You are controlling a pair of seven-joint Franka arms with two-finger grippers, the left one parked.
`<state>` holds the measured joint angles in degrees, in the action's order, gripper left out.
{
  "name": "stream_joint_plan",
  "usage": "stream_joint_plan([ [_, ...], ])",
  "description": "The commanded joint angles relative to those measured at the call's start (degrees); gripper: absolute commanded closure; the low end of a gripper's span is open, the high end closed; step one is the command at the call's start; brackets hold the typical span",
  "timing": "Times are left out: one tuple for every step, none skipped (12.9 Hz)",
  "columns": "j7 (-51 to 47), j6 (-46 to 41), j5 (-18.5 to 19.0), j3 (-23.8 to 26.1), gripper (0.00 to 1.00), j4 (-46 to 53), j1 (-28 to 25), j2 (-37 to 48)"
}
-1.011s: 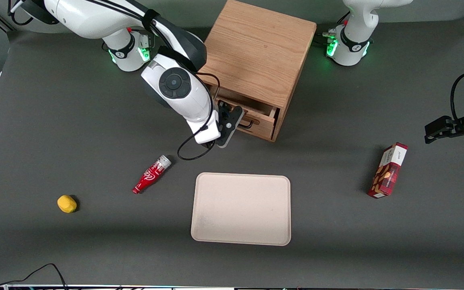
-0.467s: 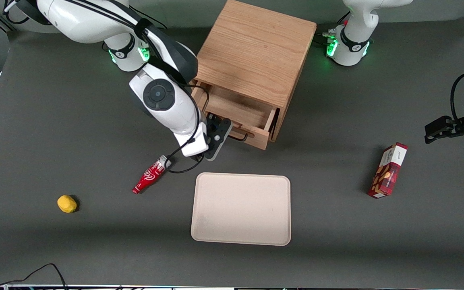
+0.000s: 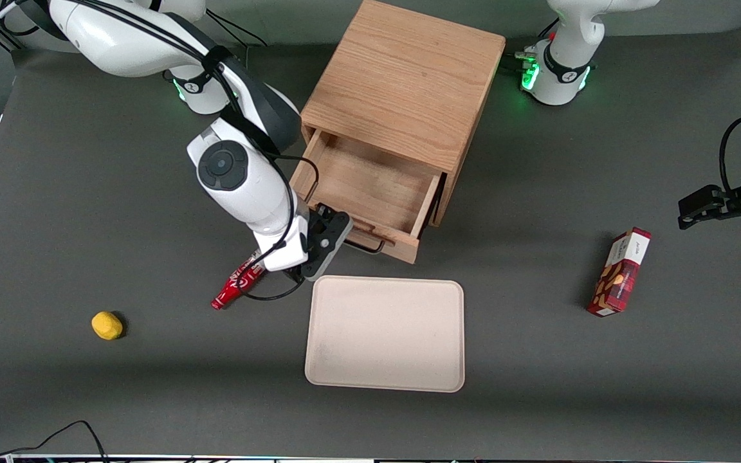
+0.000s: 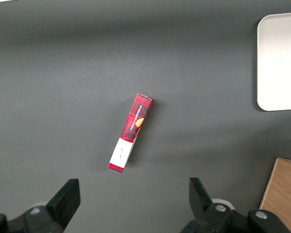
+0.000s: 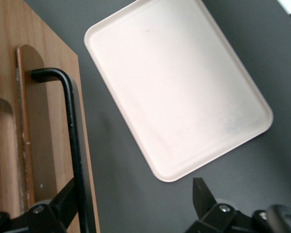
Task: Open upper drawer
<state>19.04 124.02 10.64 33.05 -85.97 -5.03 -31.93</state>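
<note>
Upper drawer's pretty much open, gripper's at the handle

The upper drawer (image 3: 367, 193) sticks well out of the oak cabinet (image 3: 402, 90), mid-table toward the arm-base edge. The gripper (image 3: 338, 233) sits at the black handle (image 5: 72, 141), fingers spread around the bar, not pinching. It's still drawing the drawer further out. The cola-style bottle (image 3: 237, 287) label is unreadable.

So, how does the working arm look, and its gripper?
The working right arm has glossy white rounded shells, dark grey joint bands and a grey round cap. A thin black cable loops off its wrist. Its base glows green. The black two-finger gripper is by the light oak upper drawer.
</note>
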Motion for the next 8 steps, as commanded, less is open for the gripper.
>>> stream_joint_plan([
  [2.8,1.4,1.1,-1.8,0.0,2.7,-0.7,-1.2],
  [2.9,1.5,1.1,-2.5,0.0,3.3,-0.7,-1.2],
  [3.1,1.5,1.1,-2.9,0.0,3.8,-0.7,-1.4],
  [4.4,2.0,1.1,-3.1,0.0,4.2,-0.5,-1.6],
  [4.9,2.6,1.0,-3.8,0.0,4.5,-0.7,-2.0],
  [4.9,2.9,0.9,-3.9,0.0,4.5,-0.7,-2.0],
  [4.9,3.1,0.1,-3.9,0.0,4.6,-0.5,-2.1],
  [4.8,3.4,-1.6,-4.0,0.0,4.6,-0.5,-2.1],
])
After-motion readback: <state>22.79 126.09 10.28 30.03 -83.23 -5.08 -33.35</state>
